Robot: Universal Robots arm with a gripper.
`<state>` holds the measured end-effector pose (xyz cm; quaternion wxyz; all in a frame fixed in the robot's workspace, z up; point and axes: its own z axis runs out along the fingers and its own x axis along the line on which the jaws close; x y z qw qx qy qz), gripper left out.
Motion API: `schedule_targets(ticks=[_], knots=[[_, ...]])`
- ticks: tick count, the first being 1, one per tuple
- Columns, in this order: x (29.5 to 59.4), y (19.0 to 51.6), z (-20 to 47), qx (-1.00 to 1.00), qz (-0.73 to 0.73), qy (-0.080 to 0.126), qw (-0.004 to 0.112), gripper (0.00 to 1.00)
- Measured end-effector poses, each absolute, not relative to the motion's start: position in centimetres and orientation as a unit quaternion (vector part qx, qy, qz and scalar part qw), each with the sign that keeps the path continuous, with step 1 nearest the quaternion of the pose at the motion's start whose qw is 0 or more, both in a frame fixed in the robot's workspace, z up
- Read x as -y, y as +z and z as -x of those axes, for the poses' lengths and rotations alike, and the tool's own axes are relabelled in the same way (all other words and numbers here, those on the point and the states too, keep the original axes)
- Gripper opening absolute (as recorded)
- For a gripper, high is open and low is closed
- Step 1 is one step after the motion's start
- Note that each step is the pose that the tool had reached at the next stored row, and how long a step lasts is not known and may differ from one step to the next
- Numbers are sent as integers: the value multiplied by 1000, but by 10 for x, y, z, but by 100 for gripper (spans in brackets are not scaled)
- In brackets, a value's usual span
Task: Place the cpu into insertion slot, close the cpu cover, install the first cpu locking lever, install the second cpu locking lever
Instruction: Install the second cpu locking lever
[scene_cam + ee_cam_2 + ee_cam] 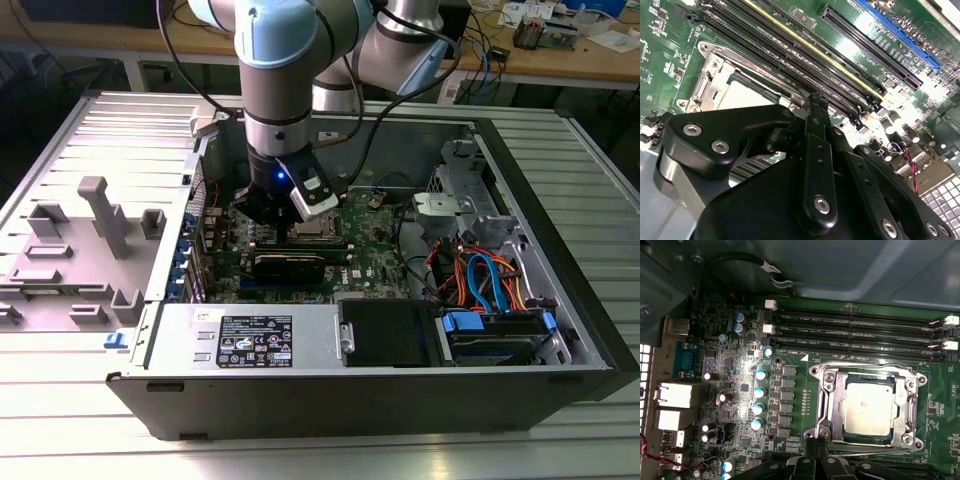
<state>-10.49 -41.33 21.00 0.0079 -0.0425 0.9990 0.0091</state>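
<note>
In the first wrist view the cpu (869, 407), a flat silver square, lies in the insertion slot (914, 442). The cpu cover (832, 400), a silver frame plate, lies flat over it, with the chip showing through its window. My gripper (816, 444) is shut. Its black fingertips (810, 447) stand at the socket's corner, next to a thin wire locking lever (865, 443) along that edge. Whether they touch the lever I cannot tell. The second wrist view shows the gripper (813, 102) between the cpu (742, 95) and the memory slots. In the exterior view the gripper (268, 218) hangs low over the motherboard.
Long black memory slots (855, 332) run beside the socket. Capacitors (760, 390) and rear port blocks (675, 395) sit further along the board. The open computer case (560, 200) holds a power supply (250, 335), a black card (288, 265) and bundled cables (480, 275). A grey fixture tray (80, 240) lies at the exterior view's left.
</note>
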Motion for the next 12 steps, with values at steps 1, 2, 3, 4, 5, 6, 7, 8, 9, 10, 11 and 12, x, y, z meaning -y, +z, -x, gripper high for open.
schedule_targets(ticks=[1,2,3,4,5,6,7,8,9,10,11,12], knots=[[413,210,105,-999,43,9,8,11],[413,209,105,-999,43,10,8,11],[413,209,105,-999,43,10,8,11],[413,209,105,-999,43,10,8,11],[413,209,105,-999,43,10,8,11],[413,209,105,-999,43,10,8,11],[413,208,105,-999,43,10,8,11],[413,208,105,-999,43,10,8,11],[413,208,105,-999,44,11,8,11],[413,208,105,-999,44,11,8,11],[412,208,105,-999,44,11,8,11],[412,208,105,-999,44,11,8,11]])
